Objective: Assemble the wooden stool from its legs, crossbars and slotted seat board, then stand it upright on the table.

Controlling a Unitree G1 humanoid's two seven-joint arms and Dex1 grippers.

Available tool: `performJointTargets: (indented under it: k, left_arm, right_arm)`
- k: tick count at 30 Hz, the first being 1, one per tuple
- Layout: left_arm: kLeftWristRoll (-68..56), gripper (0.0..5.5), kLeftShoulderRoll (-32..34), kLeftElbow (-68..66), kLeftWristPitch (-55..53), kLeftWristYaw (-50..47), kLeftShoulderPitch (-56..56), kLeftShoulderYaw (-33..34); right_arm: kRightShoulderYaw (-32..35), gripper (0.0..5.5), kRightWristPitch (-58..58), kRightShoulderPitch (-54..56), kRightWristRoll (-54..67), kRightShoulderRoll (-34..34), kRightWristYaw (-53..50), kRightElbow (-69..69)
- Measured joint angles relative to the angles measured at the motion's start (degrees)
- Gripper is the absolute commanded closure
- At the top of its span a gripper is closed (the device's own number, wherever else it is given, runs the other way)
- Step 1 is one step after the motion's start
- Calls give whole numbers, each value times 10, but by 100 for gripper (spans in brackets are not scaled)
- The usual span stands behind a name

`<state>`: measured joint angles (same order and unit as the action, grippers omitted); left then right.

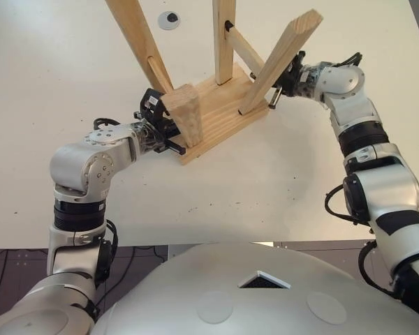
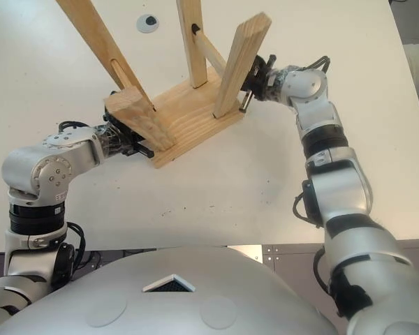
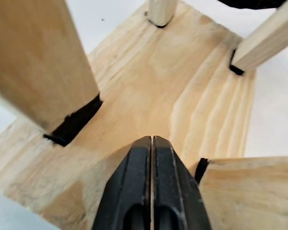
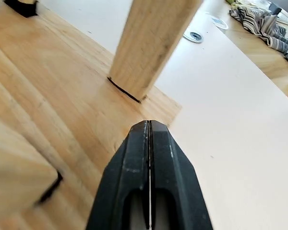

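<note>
Both head eyes look down at the upturned pale wooden stool, twelve o'clock; both wrist cameras face its seat board closely.

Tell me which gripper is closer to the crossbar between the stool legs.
Right. The right gripper is beside the tilted leg that the crossbar joins. The left gripper is at the seat board's opposite corner, farther from it.

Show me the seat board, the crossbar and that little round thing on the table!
seat board (image 1: 220,112), left eye view, bare wood in its middle.
crossbar (image 1: 246,50), left eye view, halfway along the bar.
round thing (image 1: 170,19), left eye view, its middle.
</note>
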<state>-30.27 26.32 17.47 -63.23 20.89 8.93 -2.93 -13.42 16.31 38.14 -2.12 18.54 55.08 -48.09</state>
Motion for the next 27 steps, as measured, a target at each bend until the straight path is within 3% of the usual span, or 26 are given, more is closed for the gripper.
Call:
performJointTargets:
  k: [4, 10, 13, 17, 20, 25, 27]
  left_arm:
    - [37, 546, 24, -69, 55, 29, 31, -13]
    - [65, 546, 31, -165, 124, 74, 70, -21]
    - [78, 550, 65, -171, 173, 114, 54, -13]
    - [100, 502, 155, -166, 283, 206, 0, 27]
    - [73, 445, 211, -143, 302, 306, -37, 48]
    - [33, 378, 228, -82, 295, 385, -71, 48]
    - [30, 378, 223, -79, 293, 384, -71, 48]
  right_arm:
    - [-6, 550, -58, -59, 29, 19, 63, 153]
    - [-13, 550, -114, -101, 17, 42, 60, 209]
    - [-11, 494, -112, -110, 5, 56, 52, 209]
    - [17, 443, -88, -110, 3, 112, 48, 188]
    - [27, 380, -79, -114, 15, 147, 84, 200]
    - [17, 302, -110, -155, 53, 157, 137, 272]
    - [16, 302, -135, -164, 70, 155, 142, 295]
